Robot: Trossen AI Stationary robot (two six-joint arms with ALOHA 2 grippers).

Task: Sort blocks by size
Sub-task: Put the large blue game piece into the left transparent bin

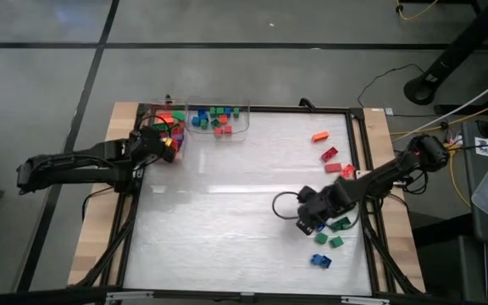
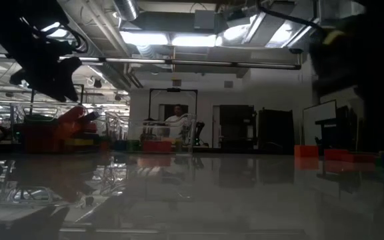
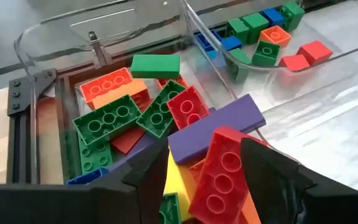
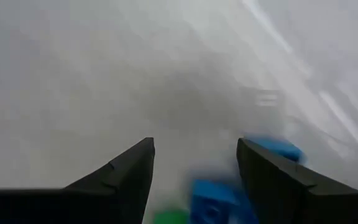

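My left gripper (image 1: pixel 164 146) (image 3: pixel 204 148) is open over the left clear bin (image 1: pixel 161 127), which holds long blocks. A long red block (image 3: pixel 219 177) lies tilted on a purple block (image 3: pixel 216 124) and the pile, between the fingers. A second clear bin (image 1: pixel 219 120) beside it holds short blocks. My right gripper (image 1: pixel 307 224) (image 4: pixel 196 144) hangs open, pointing down over the table, near green blocks (image 1: pixel 339 225) and a blue block (image 1: pixel 320 260). Blurred blue blocks (image 4: pixel 213 199) show below its fingers. My left gripper has one finger on each side of the long red block (image 3: pixel 229 162). One finger (image 3: pixel 148 180) stands clear of it, with a yellow block showing in the gap. Whether the other finger (image 3: pixel 272 174) touches the block I cannot tell.
Loose red blocks (image 1: pixel 333 167) and an orange block (image 1: pixel 319 135) lie near the table's right edge. A black frame (image 1: pixel 358 152) borders the white work surface. The middle of the surface (image 1: pixel 227 212) is bare. A person (image 2: pixel 177 119) shows far off in the room.
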